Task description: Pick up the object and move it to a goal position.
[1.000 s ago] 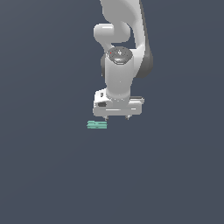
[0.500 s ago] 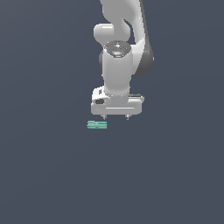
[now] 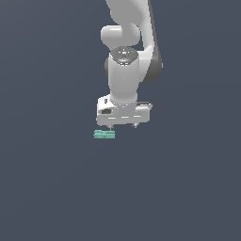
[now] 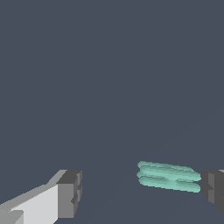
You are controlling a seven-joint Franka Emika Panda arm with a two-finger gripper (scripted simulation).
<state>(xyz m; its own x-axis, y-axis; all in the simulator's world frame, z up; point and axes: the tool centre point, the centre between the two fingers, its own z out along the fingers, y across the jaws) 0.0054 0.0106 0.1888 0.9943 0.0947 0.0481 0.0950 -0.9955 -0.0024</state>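
The object (image 3: 104, 134) is a small flat teal-green piece of three short parallel bars. It lies on the dark grey floor, just below and toward the exterior view's left of my white gripper (image 3: 123, 126). The gripper points down and is open, with nothing in it. In the wrist view the object (image 4: 168, 176) lies between the two dark fingertips, close to one fingertip (image 4: 215, 189) and far from the other (image 4: 70, 192). My gripper (image 4: 142, 191) hovers low over the floor.
The white arm (image 3: 127, 70) rises above the gripper toward the exterior view's top. The dark grey floor (image 3: 56, 188) is plain all round.
The gripper has drifted slightly toward the exterior view's left, nearer over the object. The object has not moved.
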